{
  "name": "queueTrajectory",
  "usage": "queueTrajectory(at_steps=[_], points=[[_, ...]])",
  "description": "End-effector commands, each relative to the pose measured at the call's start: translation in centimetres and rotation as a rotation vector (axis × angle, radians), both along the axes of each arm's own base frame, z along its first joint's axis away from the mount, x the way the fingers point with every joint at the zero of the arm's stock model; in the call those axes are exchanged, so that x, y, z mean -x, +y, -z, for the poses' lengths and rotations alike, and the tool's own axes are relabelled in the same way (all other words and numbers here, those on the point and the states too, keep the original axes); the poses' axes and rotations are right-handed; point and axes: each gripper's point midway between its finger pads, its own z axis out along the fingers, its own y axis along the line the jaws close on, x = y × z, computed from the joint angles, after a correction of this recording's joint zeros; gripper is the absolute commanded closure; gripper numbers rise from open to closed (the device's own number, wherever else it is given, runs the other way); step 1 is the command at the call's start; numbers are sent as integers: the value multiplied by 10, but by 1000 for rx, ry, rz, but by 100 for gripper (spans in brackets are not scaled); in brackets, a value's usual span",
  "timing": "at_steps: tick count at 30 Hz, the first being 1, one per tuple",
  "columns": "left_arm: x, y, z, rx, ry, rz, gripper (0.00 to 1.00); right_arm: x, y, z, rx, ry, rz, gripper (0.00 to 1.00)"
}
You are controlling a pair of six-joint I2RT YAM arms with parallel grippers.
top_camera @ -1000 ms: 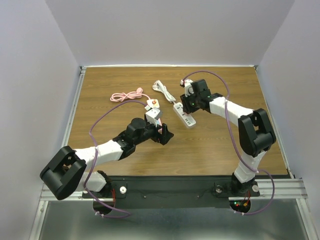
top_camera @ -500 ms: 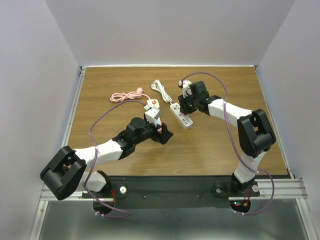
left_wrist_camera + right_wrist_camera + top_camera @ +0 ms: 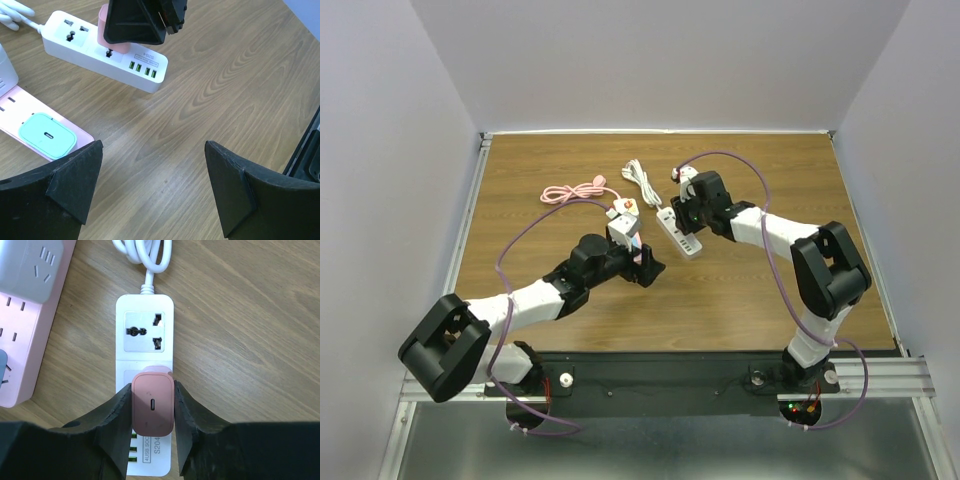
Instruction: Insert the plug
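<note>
The left gripper (image 3: 152, 150) hangs over the table with its fingers spread wide, holding nothing, just beside the pink power strip (image 3: 10, 125). To the right, the pink plug (image 3: 152, 412) sits at the second socket of the white power strip (image 3: 145, 330), pinched between the fingers of the right gripper (image 3: 151, 392).

On my wooden desk (image 3: 750, 290) lie a white power strip (image 3: 145, 325) with its coiled cord (image 3: 642, 176), a pink power strip (image 3: 30, 340) and a pink cable (image 3: 572, 191).
</note>
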Motion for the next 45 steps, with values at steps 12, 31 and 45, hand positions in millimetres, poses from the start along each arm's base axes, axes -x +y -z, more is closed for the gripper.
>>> queueTrajectory(at_steps=[12, 31, 45], points=[[-1, 7, -29, 59, -76, -13, 6, 91, -8, 104, 93, 435, -34, 100], [-20, 33, -60, 42, -72, -201, 5, 20, 19, -80, -158, 37, 96, 18], [-81, 141, -92, 99, 52, -701, 1, 16, -91, -131, -155, -162, 503, 0]])
